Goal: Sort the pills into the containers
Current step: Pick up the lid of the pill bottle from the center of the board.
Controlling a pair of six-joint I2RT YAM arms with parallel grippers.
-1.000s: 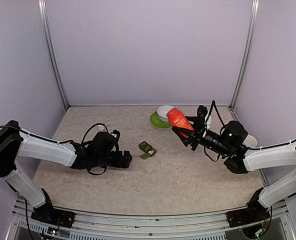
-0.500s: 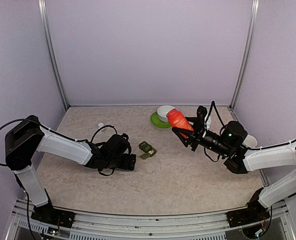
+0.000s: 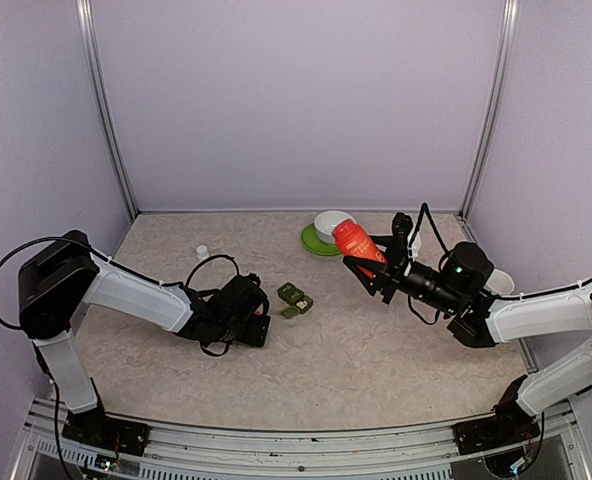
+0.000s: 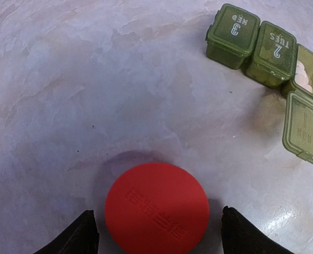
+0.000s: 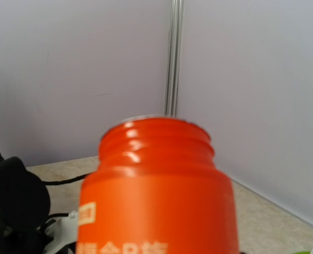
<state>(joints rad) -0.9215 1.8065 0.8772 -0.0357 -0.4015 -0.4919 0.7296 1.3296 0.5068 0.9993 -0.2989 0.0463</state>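
Lilac walls, pale marbled table [image 3: 376, 350]. The containers [image 3: 294, 299] sat mid-table, a green strip w/ its long axis running back-left to front-right. Nos. 3 and 2 were lidded, the end cell flipped open w/ pale bits inside, prob. pills. Left gripper [image 3: 258, 324] was the nearer one, just left of the strip, jaws wide either side of a red cap [image 4: 156, 207], not pinching it. Right gripper [image 3: 386, 268], well apart to the right, was clamped on the uncapped red bottle [image 3: 354, 238], neck tilted up and leftward.
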